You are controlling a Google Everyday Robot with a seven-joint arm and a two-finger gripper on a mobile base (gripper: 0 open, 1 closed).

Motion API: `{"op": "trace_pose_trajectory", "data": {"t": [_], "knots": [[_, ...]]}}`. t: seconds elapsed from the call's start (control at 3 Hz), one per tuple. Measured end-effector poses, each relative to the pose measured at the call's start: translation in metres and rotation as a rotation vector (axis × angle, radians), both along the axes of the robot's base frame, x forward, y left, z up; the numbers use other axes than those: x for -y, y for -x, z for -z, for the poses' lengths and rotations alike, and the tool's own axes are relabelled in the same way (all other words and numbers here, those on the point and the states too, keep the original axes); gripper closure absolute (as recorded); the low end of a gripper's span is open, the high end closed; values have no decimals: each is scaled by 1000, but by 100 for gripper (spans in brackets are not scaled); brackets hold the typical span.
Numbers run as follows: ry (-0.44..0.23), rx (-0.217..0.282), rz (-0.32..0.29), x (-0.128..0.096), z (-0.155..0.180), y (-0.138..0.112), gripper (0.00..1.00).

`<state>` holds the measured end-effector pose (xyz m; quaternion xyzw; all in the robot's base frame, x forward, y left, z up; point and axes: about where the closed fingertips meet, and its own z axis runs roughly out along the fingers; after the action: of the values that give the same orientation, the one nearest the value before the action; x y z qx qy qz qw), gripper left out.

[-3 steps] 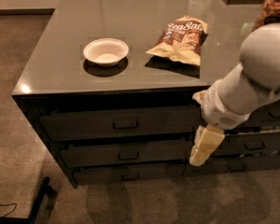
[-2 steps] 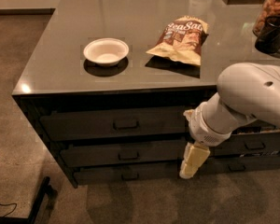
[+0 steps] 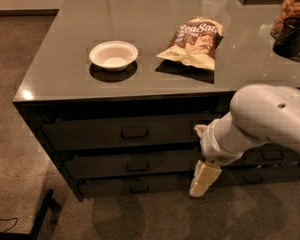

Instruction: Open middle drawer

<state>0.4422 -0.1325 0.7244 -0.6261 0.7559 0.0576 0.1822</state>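
Middle drawer (image 3: 97, 167): rigid, sliding, moderate pull judged; take its central bar handle (image 3: 137, 167). End effector (image 3: 204, 179) hangs at the handle's 3 o'clock, apart; aperture cannot be told.

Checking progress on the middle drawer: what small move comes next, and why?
Probably swing the cream two-finger gripper across to the small dark bar handle on the middle dark grey-brown drawer front: it hangs right of that handle, and the drawer looks shut.

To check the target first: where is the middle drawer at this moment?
In the camera view, the middle drawer sits left of centre, between the taller top drawer and the slim bottom drawer; the hand hangs by its right end.
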Motion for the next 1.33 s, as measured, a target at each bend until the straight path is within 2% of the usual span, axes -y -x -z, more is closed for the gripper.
{"op": "trace_pose_trajectory", "data": {"t": [0.33, 0.67, 1.0, 1.33], "knots": [[-44, 34, -46, -22, 55, -7, 0], [-97, 80, -93, -47, 104, -30, 0], [-131, 88, -127, -70, 161, -58, 0], [-131, 88, -127, -70, 161, -58, 0]]}}
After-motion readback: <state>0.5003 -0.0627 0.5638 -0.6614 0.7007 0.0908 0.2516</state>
